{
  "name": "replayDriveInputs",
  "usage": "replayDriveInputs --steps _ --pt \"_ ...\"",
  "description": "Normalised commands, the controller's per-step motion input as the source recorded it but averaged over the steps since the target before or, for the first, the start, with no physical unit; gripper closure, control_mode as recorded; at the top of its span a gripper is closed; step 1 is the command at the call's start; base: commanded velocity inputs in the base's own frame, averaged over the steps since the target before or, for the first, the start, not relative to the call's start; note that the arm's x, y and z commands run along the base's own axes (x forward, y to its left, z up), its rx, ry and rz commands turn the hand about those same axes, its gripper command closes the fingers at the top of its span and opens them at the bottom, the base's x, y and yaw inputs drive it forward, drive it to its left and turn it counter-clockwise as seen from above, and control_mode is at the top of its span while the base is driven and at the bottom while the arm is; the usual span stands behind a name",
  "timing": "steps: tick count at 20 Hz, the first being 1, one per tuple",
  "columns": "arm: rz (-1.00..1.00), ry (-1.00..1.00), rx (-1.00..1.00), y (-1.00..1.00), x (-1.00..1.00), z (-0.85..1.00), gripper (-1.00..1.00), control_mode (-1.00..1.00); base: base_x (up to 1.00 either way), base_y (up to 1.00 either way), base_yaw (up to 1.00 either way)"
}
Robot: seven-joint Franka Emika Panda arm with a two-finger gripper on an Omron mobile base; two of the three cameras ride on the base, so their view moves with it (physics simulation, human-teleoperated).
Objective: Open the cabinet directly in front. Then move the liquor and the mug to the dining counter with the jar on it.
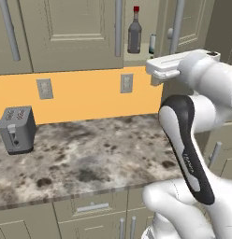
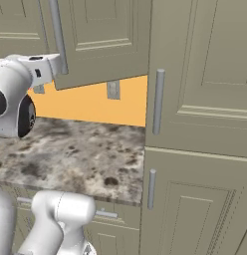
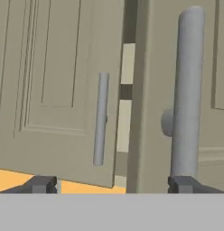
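The cabinet (image 1: pixel 71 32) has its right door (image 1: pixel 192 23) swung partly out, leaving a gap. In that gap the liquor (image 1: pixel 134 30), a clear-grey bottle with a red cap, stands on the shelf. Beside it the mug (image 1: pixel 152 44) peeks out, mostly hidden by the door's edge. My gripper (image 3: pixel 111 185) is open with nothing between its fingertips (image 3: pixel 41 184). It sits just below the open door's silver bar handle (image 3: pixel 188 90), which rises close above the right fingertip. The left door's handle (image 3: pixel 101 119) is farther off. The dining counter and the jar are out of view.
A grey toaster (image 1: pixel 17 130) stands at the left of the speckled worktop (image 1: pixel 90 154), under an orange backsplash with wall sockets (image 1: pixel 126 83). Drawer cabinets (image 1: pixel 90 207) run below. A tall cabinet (image 2: pixel 200 99) with bar handles rises to the right.
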Motion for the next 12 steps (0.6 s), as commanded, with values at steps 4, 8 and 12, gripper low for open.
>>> replayDriveInputs --steps 4,8,12 --pt "-0.21 0.06 -0.25 1.00 0.00 0.00 -1.00 -1.00 0.00 0.00 0.00" --pt "-0.41 0.07 -0.17 0.81 0.12 0.00 -1.00 -1.00 0.00 0.00 0.00" --pt "-0.35 0.11 -0.06 0.23 0.38 0.00 -1.00 -1.00 0.00 0.00 0.00"
